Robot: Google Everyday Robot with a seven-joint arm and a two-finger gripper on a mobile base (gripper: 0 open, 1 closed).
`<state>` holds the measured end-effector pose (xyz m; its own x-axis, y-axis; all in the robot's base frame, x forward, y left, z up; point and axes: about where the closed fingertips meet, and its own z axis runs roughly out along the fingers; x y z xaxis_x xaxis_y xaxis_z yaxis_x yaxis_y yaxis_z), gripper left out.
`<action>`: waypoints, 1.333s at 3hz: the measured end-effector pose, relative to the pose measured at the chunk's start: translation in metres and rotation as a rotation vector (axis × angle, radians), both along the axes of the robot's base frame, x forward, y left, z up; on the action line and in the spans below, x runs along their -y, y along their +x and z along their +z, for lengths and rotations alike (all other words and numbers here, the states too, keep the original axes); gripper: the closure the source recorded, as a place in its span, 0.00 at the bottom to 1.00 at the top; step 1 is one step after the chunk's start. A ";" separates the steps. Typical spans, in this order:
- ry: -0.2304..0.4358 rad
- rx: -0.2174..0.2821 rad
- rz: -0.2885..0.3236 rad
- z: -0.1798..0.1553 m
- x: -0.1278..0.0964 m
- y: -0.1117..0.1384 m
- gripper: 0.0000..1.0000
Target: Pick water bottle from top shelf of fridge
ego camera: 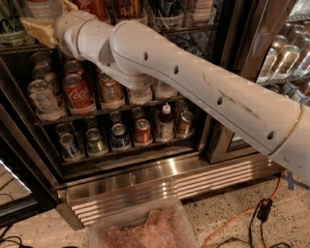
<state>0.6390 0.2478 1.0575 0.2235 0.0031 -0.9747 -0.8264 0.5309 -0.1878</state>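
The fridge (145, 181) stands open before me, with a steel louvred base and dark wire racks. The top shelf (193, 28) runs along the upper edge of the view and holds mostly drink cans. The water bottle (42, 6) is a clear bottle with a white band at the top left, cut off by the frame edge. My white arm reaches from the lower right up to the top left. My gripper (48, 18) is at the bottle's lower part, at the top shelf's left end. The arm hides part of the rack below.
The lower racks hold several cans, among them a red Coca-Cola can (75, 92), and a white-capped bottle (165, 121). A glass door frame (242, 72) and a second cooler of cans (286, 58) are at the right. A clear plastic bin (145, 230) and an orange cable (232, 224) lie on the floor.
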 end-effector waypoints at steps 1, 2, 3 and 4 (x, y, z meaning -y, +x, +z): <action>0.000 0.000 0.000 0.000 0.000 0.000 0.73; 0.000 0.000 0.000 0.003 0.005 0.004 0.96; 0.000 0.000 0.000 0.003 0.006 0.004 1.00; 0.001 0.007 0.006 0.005 0.006 0.004 1.00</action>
<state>0.6426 0.2422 1.0623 0.2300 0.0059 -0.9732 -0.8283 0.5261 -0.1926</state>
